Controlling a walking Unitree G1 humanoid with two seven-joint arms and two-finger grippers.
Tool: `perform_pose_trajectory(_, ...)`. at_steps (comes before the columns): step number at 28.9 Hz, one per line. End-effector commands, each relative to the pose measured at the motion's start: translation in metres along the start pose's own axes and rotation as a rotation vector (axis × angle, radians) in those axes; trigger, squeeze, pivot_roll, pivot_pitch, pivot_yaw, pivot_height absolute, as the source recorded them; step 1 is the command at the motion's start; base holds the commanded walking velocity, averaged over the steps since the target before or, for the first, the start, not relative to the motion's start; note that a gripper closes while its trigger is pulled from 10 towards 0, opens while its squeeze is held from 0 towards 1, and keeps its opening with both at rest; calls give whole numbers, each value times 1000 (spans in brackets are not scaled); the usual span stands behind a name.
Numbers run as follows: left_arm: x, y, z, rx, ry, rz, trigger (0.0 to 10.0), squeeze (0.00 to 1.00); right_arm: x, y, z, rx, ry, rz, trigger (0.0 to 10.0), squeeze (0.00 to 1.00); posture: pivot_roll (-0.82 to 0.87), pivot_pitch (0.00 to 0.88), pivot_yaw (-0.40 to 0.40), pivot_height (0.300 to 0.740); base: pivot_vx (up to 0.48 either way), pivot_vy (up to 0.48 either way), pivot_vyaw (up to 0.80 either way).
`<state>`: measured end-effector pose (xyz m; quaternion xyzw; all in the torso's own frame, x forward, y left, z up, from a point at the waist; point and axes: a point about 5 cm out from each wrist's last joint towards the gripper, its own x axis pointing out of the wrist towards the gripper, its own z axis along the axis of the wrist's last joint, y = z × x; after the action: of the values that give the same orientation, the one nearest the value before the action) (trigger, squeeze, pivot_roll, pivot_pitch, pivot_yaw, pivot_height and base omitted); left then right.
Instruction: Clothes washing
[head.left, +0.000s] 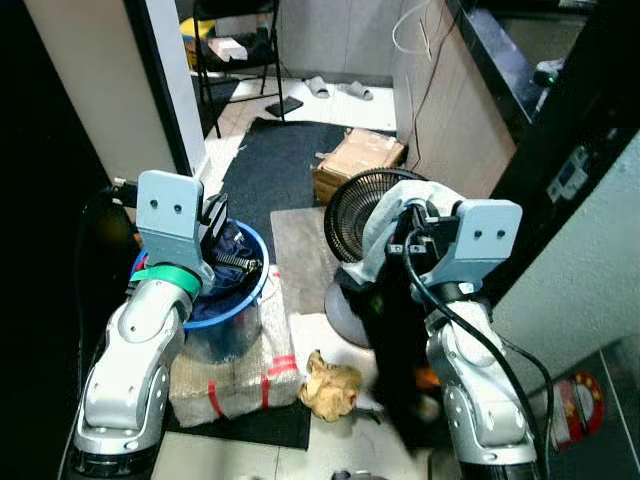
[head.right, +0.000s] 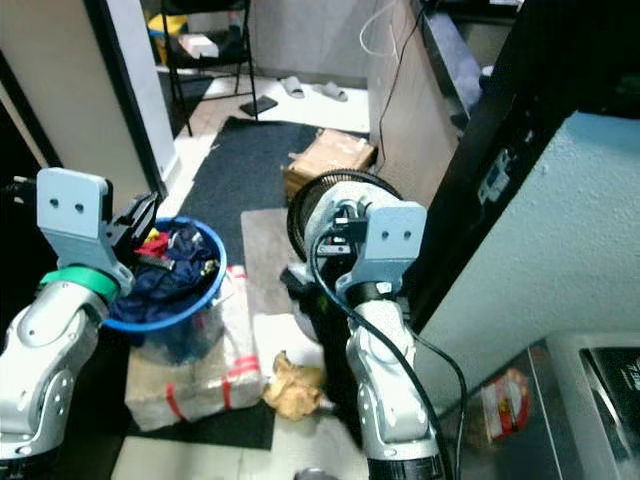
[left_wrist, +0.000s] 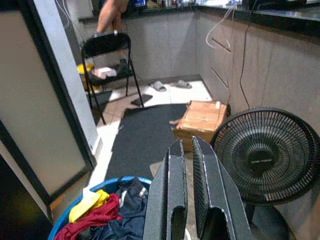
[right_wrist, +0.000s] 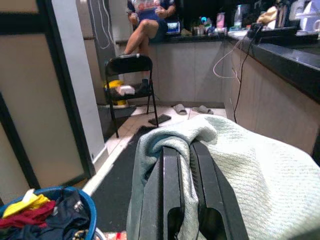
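Pale green towel (right_wrist: 240, 165) draped high; blue basket (head.right: 190, 310) holds seemingly dark clothes (head.right: 175, 265).

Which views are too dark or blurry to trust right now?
Left eye view: sharp, left edge black with shade. Right eye view: slightly soft, right side washed pale. Both wrist views: evenly lit, the black end effector fingers sharp up close, round blue plastic basket readable.

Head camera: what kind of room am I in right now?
Probably a home kitchen or utility corner: a dark counter runs along the wall, a blue laundry basket full of clothes sits on a wrapped box, and a floor fan stands beside it.
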<state>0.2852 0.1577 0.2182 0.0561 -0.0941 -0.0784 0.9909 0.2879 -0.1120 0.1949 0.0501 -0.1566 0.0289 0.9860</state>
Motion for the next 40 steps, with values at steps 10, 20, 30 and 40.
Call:
perform_pose_trajectory(10,-1,-1,-1,-2,3,-10,10000,0,0,-3,-1,13,-3,-18,10000,0,69,35,25,740,0,0,-771)
perform_pose_trajectory(20,-1,-1,0,-4,-1,-10,10000,0,4,-2,14,34,-80,-16,10000,0,73,37,29,740,0,0,-779)
perform_pose_trajectory(30,1,-3,1,-9,-4,-19,10000,0,28,29,93,117,-412,122,10000,0,74,37,40,740,0,0,-781)
perform_pose_trajectory(40,-1,-3,3,-14,-8,-21,10000,0,40,40,110,273,-439,143,10000,0,90,44,37,740,0,0,-781)
